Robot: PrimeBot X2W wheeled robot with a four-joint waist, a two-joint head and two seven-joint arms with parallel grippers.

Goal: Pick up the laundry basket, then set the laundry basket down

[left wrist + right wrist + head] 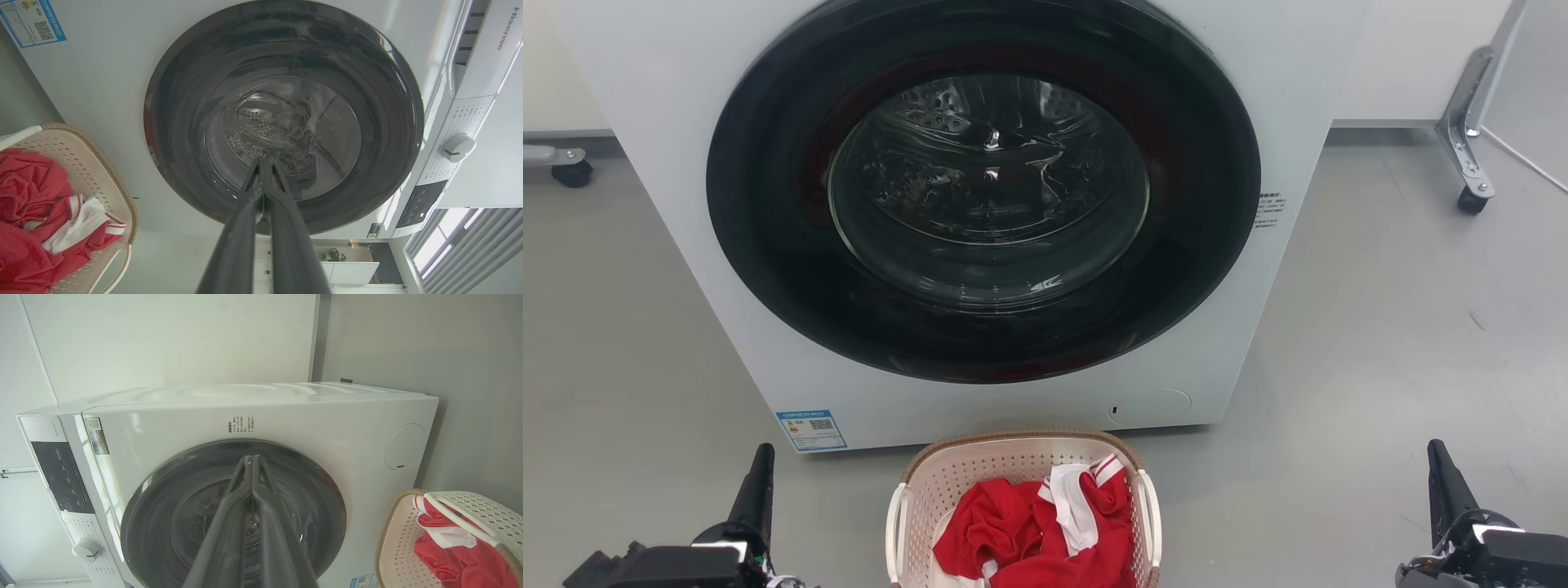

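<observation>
Basket [980, 469] sat on the floor [1380, 327] just in front of the washer [686, 163], between the two grippers, nearer the left one, with red and white clothes [1013, 531] heaped inside. Its white handles [895, 523] faced left and right, one toward each arm. That reads as laid out for a two-arm lift by the handles.

Left gripper [762, 457] and right gripper [1437, 457] were both well apart from it, pointing at the washer and holding nothing. Left fingers [241, 232] were pressed together to the tips, and right fingers [229, 522] were the same.

Basket down with arms clear fits either waiting for the pick-up or already set down. Couldn't split those from this.

Hidden: the basket's near end was cut off by the head view's bottom edge, and the wrist views cropped it to one corner each, so its base wasn't visible all round. Door glass [988, 188] was full of reflections, drum contents unreadable.
</observation>
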